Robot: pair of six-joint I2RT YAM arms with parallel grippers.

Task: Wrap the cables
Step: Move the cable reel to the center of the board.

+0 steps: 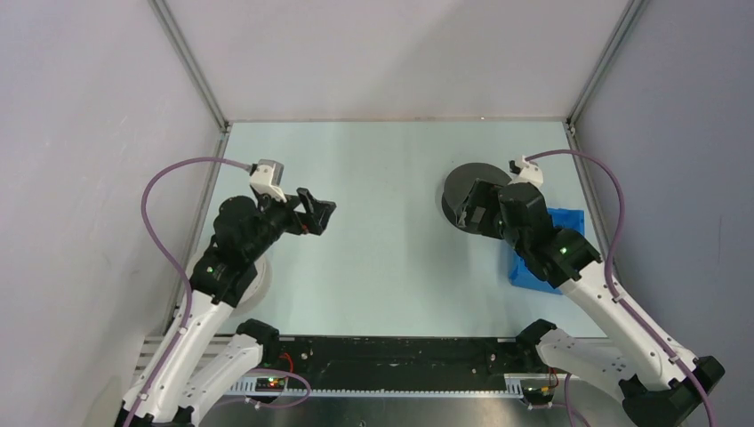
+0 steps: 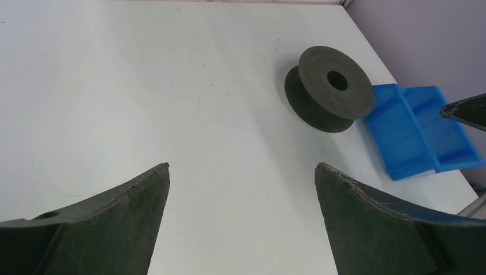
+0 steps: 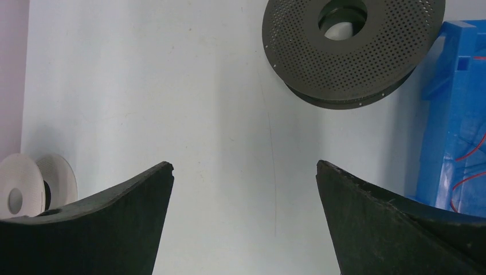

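Both grippers stand with jaws spread wide and nothing between them. The right gripper [image 3: 245,163] hangs over bare table [image 3: 143,86]. In its wrist view a faint thin line [image 3: 273,166] runs along the table between the fingers, lengthwise away from the camera. It may be a scratch, but it is too fine to be sure.

Just ahead of those fingers lies the dark grey perforated spool [image 3: 352,48], resting tilted on one flange. To their right is the blue bin [image 3: 444,126], almost touching the spool. Inside it, loops of the reddish cable [image 3: 473,146] show at the frame's edge, slanting across the bin floor. Only that small part is visible. A white spool [image 3: 34,186] sits well apart on the other side, near the left arm's base.

The left gripper [image 2: 242,166] hovers over empty surface, and its camera sees the dark spool and the bin far ahead of it.

In my judgement wrapping has not begun, since no cable is on either spool. The coming move turns on one relation: the reddish cable lies off to the right of the right gripper's open jaws, down in the bin. The right arm is much the nearer, so it would have to swing sideways and close across a strand, not along it.
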